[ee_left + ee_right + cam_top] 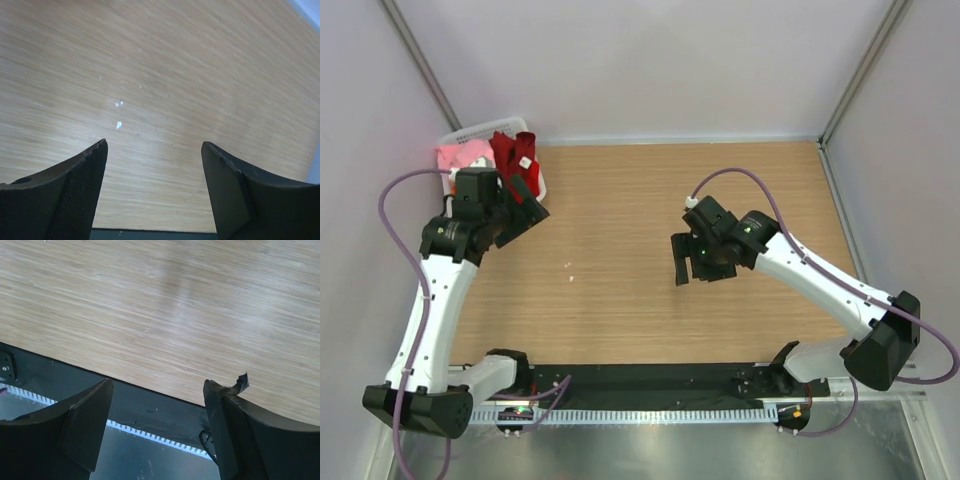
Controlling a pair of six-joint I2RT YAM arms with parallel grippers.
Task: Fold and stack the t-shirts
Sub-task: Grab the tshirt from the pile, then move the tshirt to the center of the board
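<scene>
Light wood grain covers the counter [620,300] seen from above. At its far left corner a white mesh basket [472,130] is set. A light pink t-shirt [460,156] and a dark red t-shirt [508,150] are heaped in it, the red one standing highest with a small white tag [523,160] showing. The left pincer [525,212] is held just beside the basket's near right side, its jaws apart and nothing gripped. The right pincer [694,262] is held over the middle right of the counter, well apart from the shirts, jaws likewise spread and empty.

From the left wrist, two dark fingers [75,190] are seen wide apart over bare wood, with a few white flecks [119,114] beyond them.

From the right wrist, the fingers [80,430] are seen parted above the counter's near edge and a black strip [150,410]. A scrap of black tape [242,382] is stuck at one fingertip.
</scene>
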